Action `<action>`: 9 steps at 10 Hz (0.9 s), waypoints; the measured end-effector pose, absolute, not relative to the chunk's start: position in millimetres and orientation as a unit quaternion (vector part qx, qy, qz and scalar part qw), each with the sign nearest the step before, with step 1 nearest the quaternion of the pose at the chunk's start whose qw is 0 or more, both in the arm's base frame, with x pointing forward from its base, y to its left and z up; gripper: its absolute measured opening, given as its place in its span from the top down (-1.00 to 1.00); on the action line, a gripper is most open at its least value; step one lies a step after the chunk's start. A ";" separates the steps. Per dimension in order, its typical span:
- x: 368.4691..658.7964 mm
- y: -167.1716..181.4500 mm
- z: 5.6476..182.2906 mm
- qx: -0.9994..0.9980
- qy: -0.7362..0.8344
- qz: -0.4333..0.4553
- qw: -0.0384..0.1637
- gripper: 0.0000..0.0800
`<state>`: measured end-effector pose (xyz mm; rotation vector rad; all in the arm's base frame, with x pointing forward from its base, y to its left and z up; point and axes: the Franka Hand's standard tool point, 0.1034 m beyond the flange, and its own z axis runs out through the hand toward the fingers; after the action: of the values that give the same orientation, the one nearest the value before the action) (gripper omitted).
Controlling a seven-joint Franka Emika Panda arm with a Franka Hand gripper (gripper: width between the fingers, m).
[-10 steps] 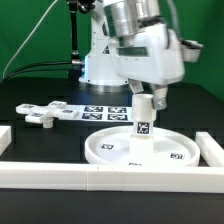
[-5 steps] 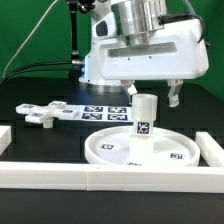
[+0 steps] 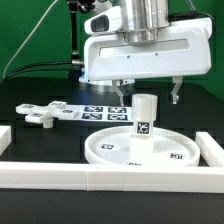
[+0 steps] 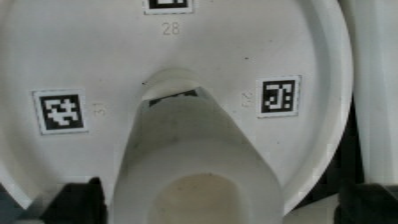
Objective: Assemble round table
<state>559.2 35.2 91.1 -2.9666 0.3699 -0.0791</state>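
The large round disc (image 3: 108,148) lies flat on the black table. The short post (image 3: 145,122) stands upright at its middle, with a tag on its side. My gripper (image 3: 150,93) is open just above the post's top, one finger on each side and neither touching it. The four-armed cross piece (image 3: 45,113) lies apart on the exterior view's left. In the wrist view I look down on the post (image 4: 210,150) and the tagged disc (image 4: 107,70). My gripper (image 4: 222,205) shows only its dark fingertips (image 4: 75,200), which stand wide of the post.
The marker board (image 3: 100,111) lies behind the disc. A long white rail (image 3: 100,178) runs along the front, with shorter rails at the left (image 3: 4,135) and right (image 3: 212,148). The robot base (image 3: 98,65) stands at the back.
My hand has turned about its vertical axis from edge-on to broadside over the post. The fingers now stand apart on both sides of it. Post and disc have not moved.
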 end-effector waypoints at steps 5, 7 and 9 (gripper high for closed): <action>558.9 38.2 89.0 -0.994 -0.077 -0.039 0.060 -0.62; 560.9 40.8 86.7 -0.983 -0.169 -0.054 0.049 -0.62; 560.1 39.7 86.1 -0.970 -0.233 -0.056 0.046 -0.62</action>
<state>560.1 39.7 86.1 -2.9613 -0.7102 -0.1705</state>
